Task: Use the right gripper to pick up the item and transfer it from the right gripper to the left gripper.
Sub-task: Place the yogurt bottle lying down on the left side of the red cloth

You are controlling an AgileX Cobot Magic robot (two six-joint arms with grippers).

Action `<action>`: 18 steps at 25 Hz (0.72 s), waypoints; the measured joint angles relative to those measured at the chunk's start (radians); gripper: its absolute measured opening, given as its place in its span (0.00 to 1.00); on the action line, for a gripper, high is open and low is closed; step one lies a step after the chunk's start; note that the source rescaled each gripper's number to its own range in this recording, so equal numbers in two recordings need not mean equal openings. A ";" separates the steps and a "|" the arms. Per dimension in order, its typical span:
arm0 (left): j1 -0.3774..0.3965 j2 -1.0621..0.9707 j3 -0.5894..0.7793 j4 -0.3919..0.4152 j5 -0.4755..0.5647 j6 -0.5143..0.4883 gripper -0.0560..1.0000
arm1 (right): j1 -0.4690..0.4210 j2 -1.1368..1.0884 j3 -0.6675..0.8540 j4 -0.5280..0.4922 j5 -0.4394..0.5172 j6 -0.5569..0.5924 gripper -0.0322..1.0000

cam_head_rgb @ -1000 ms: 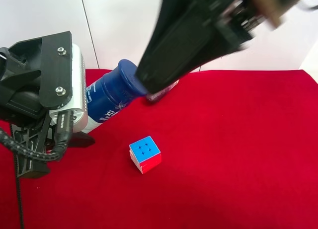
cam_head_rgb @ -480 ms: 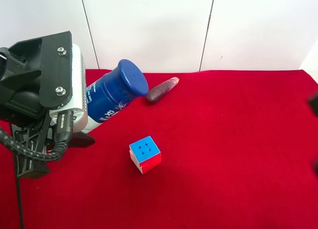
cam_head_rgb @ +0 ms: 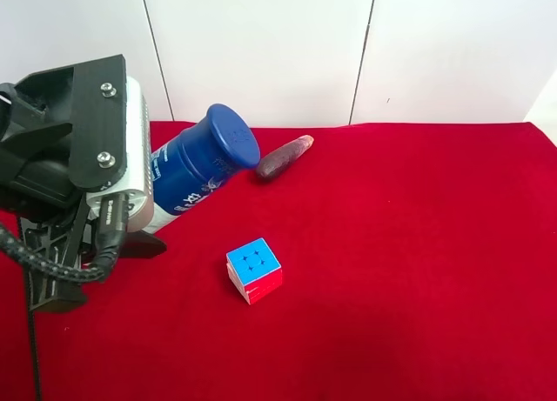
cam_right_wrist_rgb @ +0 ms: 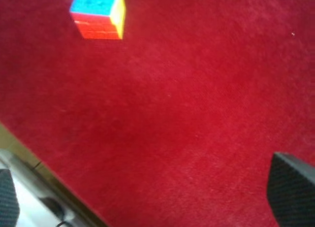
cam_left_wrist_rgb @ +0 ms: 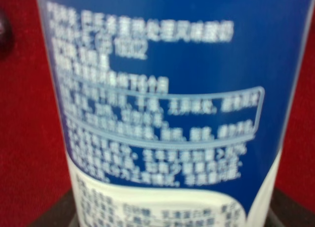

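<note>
White wall (cam_head_rgb: 261, 44) fills 12 o'clock of the exterior high view. It is flat panels, split by a thin dark seam (cam_head_rgb: 155, 53) toward 11 o'clock and a second seam (cam_head_rgb: 364, 53) toward 1 o'clock. Counter draped in red cloth (cam_head_rgb: 418, 270), plush nap, running from the wall's foot down to 6 o'clock. In the right wrist view the cloth edge meets a tan strip (cam_right_wrist_rgb: 19, 143), with a blurred pale surface (cam_right_wrist_rgb: 34, 207) beyond. Light even, shadows soft.

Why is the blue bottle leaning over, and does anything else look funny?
The bottle leans because the left gripper is shut on its lower end, holding it tilted with its cap up. Nothing looks spilled or broken. The cube and the brown oblong thing just lie on the red cloth.
</note>
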 joint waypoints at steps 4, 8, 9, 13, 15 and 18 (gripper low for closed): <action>0.000 0.000 0.000 0.000 0.000 0.000 0.11 | 0.000 -0.022 0.078 -0.007 -0.040 0.027 1.00; 0.000 0.000 0.000 0.000 0.000 0.000 0.11 | 0.000 -0.023 0.085 -0.007 -0.042 0.039 1.00; 0.000 0.000 0.000 0.000 0.000 0.000 0.11 | 0.000 -0.023 0.085 -0.007 -0.042 0.040 1.00; 0.000 0.000 0.000 0.000 0.000 0.000 0.11 | 0.000 -0.023 0.085 -0.007 -0.042 0.040 1.00; 0.000 0.000 0.000 0.000 -0.004 0.000 0.11 | 0.000 -0.023 0.085 -0.007 -0.042 0.040 1.00; 0.000 0.000 0.001 0.000 -0.027 0.000 0.11 | 0.000 -0.023 0.085 -0.007 -0.042 0.040 1.00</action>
